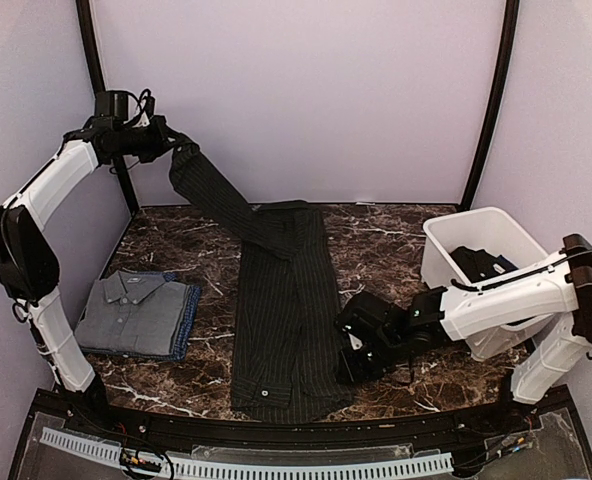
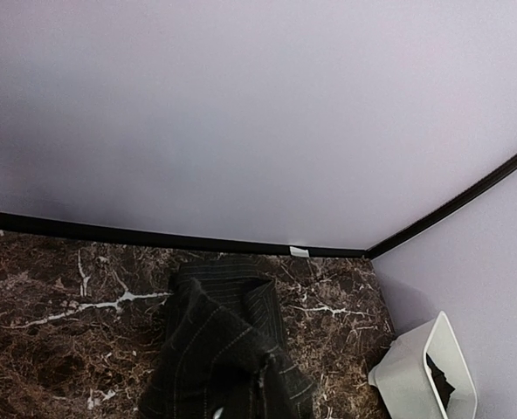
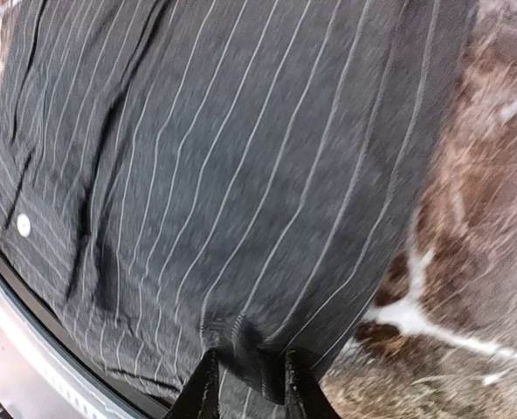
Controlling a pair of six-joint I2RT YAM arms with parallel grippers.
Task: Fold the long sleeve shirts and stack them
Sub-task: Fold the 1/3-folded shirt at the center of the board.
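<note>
- The pinstriped shirt [image 1: 286, 310] lies lengthwise down the middle of the counter [image 1: 396, 240], its sides folded inward into a narrow strip, with one end near the front edge and the other reaching toward the back wall.
- The left end effector [image 1: 166, 143] is high above the back-left corner and clamped shut on one sleeve [image 1: 211, 195] of this shirt. The sleeve hangs in a taut slope down to the body.
- The right end effector [image 3: 248, 397] is low at the shirt's right edge, near the front. In the right wrist view its fingers [image 3: 204, 393] sit partly closed, with a small pucker of the striped edge between them. I cannot tell whether they have a firm pinch on it.
- Done so far, by my reading: a grey shirt [image 1: 126, 305] lies folded on top of a folded blue shirt [image 1: 188, 320] at the left of the counter, so a stack of two is already there.
- In hand: the pinstriped shirt looks partway through its fold. The sleeve is not yet laid across the body, and the body is not yet doubled over.
- Left to do: finish that fold and put the shirt on the stack.
- A white tub [image 1: 441, 255] at the right holds more dark cloth [image 1: 481, 262], probably at least one more shirt. How many are in it cannot be seen.
</note>
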